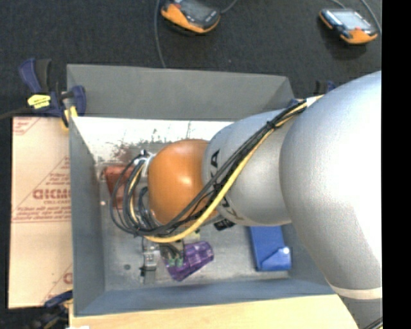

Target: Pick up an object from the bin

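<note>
Camera view, looking down into a grey metal bin (pixel 84 212). Closest to us, a thick silver arm (pixel 302 173) stretches across from the right and covers much of the bin's right half. At its wrist sits a smooth orange dome-shaped cover (pixel 174 180), with black and yellow cables (pixel 192 222) looping round its left and lower sides.

Below the cover, the gripper (pixel 148 262) points down to the bin floor in the near left part, close to the near wall. We see it as a small metal tip under the cable loop. We cannot tell how far its jaws are open, and we cannot see anything held in them.

Just beside the gripper, on its right, lies a purple see-through plastic piece (pixel 192 257), lumpy in shape, resting on the floor by the near wall. It is the thing nearest the gripper; we cannot tell whether the two touch. Further right along the same wall, partly under the arm, lies a blue rectangular block (pixel 268 250), well apart from the gripper.

Further back, by the left wall and behind the cables, is a reddish-brown object (pixel 115 177), partly hidden, its shape unclear.

Beyond the far wall, two orange and black handheld devices (pixel 191 14) lie on a dark surface.
</note>
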Available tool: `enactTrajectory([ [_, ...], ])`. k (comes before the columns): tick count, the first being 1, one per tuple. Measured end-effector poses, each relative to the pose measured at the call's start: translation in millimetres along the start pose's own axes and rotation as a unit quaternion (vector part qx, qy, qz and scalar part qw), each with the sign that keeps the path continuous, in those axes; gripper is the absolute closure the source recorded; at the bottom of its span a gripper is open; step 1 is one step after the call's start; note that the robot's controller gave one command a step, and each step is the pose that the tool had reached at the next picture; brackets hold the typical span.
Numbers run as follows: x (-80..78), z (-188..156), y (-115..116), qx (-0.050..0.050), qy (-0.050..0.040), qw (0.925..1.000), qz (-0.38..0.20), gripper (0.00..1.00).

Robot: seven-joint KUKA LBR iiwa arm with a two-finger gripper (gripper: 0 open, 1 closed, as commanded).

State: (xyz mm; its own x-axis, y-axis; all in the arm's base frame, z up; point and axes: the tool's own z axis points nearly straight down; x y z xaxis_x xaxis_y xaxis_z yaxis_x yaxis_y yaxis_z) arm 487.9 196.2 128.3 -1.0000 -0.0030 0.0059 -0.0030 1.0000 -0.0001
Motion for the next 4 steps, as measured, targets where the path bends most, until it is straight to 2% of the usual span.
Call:
enactTrajectory([
  [1,-2.3,-3,-1,-0.001,-0.0035,1.0,0.002,0.0],
  [2,12.5,-3,-54,-0.001,-0.0017,0.9999,0.016,0.0],
  [3,10.9,-20,-92,-0.001,-0.0052,0.9958,-0.091,0.0],
  [4,-9.9,32,-118,-0.001,-0.0055,0.998,-0.062,0.0],
])
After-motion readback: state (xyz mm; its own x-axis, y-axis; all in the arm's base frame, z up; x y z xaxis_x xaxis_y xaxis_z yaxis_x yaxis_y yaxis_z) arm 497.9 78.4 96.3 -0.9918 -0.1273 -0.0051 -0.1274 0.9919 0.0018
